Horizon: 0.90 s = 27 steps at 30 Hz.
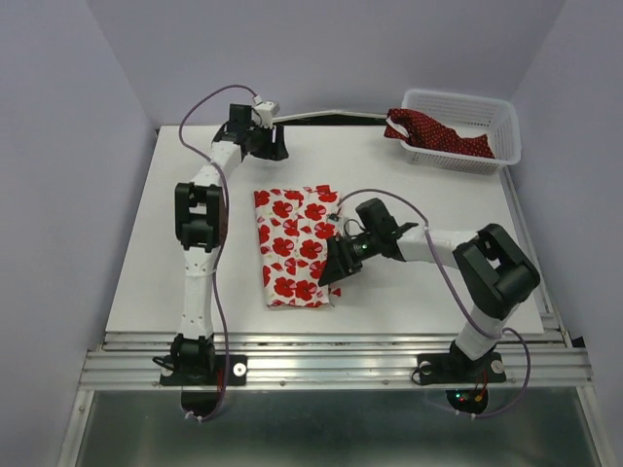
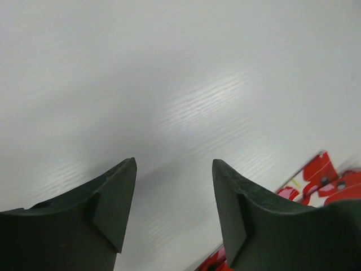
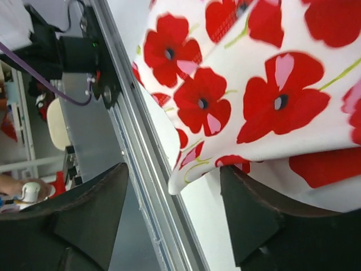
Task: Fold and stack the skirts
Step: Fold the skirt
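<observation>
The white skirt with red poppy-like flowers (image 1: 295,248) was pictured folded into a tall rectangle at the middle of the white worktop (image 1: 419,292), its long sides running from the far edge toward the near one. The dark red skirt with tiny white dots (image 1: 438,134) was seen crumpled in the white lattice basket (image 1: 458,97) at the far right corner, one end draped over the basket's left rim. The two skirts were set well apart and had not yet been stacked.

The right claw (image 1: 338,265) was held low over the right edge of the floral skirt, near its lower corner. In the right wrist view the right claw (image 3: 175,169) was shown with its jaws spread and nothing clamped between them. A folded corner of the floral skirt (image 3: 254,96) was framed just beyond the fingertips, with the metal rail (image 3: 130,113) of the near edge running alongside.

The left claw (image 1: 276,146) was stretched to the far side of the worktop, beyond the floral skirt's upper left corner and apart from it. In the left wrist view the left claw (image 2: 175,164) was likewise shown open and empty over bare worktop (image 2: 169,84), with only a sliver of the red-and-white cloth (image 2: 321,175) caught at the lower right.
</observation>
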{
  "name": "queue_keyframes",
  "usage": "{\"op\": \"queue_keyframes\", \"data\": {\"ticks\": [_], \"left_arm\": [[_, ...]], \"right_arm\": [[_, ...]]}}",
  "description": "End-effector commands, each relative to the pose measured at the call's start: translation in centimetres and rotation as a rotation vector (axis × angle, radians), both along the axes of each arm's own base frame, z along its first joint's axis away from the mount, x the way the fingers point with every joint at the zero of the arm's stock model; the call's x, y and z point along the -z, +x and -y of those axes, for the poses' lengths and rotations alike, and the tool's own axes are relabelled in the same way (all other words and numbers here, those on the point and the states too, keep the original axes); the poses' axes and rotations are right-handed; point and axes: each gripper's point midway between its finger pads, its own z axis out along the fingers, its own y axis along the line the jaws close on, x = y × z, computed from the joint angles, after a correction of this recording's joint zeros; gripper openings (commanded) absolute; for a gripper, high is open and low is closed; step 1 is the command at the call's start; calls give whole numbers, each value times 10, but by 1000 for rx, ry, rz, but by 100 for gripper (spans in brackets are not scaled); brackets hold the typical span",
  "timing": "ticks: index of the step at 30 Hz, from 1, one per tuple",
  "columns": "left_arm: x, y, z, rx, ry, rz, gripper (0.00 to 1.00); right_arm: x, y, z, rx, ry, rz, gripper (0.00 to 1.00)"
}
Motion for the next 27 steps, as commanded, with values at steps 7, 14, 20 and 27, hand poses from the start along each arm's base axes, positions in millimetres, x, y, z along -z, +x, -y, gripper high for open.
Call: {"op": "queue_keyframes", "data": {"ticks": [7, 14, 20, 27], "left_arm": [[-158, -50, -29, -4, 102, 329, 75], [-135, -123, -40, -23, 121, 297, 79], [-97, -142, -52, -86, 29, 168, 79], [-93, -142, -50, -76, -10, 163, 79]], "right_arm": [[-63, 97, 58, 324, -14, 284, 73], [-36, 176, 58, 442, -149, 362, 65], [-16, 243, 53, 526, -216, 399, 61], [-10, 273, 43, 543, -204, 420, 59]]}}
